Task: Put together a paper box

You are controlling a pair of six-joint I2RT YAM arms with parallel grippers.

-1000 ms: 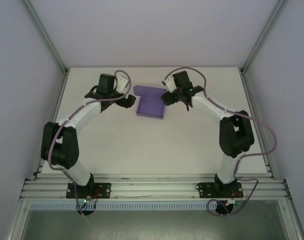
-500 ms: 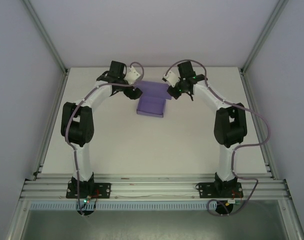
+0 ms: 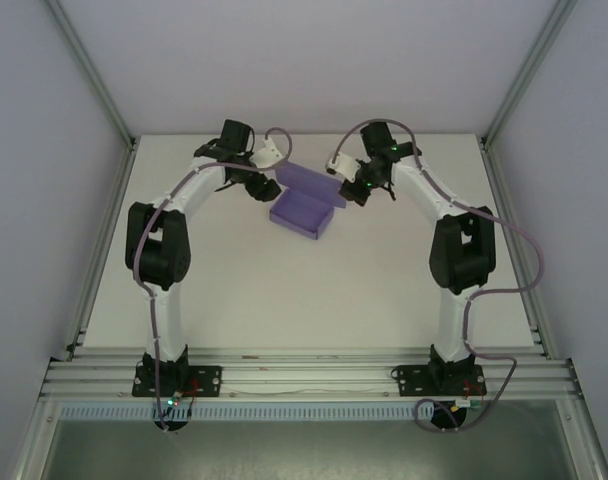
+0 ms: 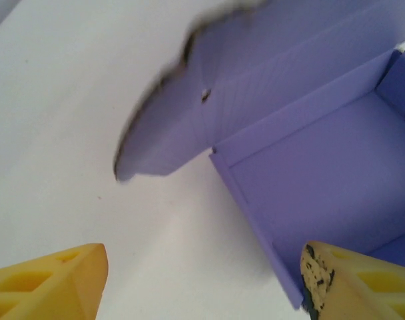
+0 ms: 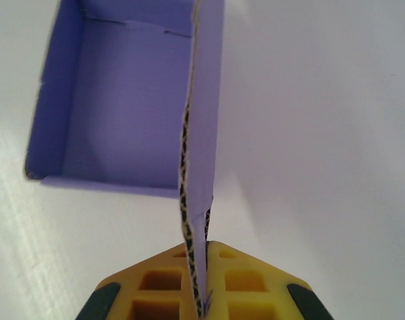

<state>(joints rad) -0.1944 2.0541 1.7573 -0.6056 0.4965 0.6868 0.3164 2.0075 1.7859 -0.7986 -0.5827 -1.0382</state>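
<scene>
1 paper box point(image 3: 302, 212): R claw point(image 5: 201, 293) pinches its flap, L claw point(image 4: 202, 275) spread apart, holding nothing.

I see the paper box point(image 3: 302, 212) as a lavender corrugated tray, partly folded, with its low walls up and its top open. It sits skewed at the far middle of the counter point(image 3: 284, 300). Its lid flap point(image 3: 309, 177) stands off the far wall, not closed over, its thin edge pinched in the right gripper point(image 5: 201, 280).
</scene>
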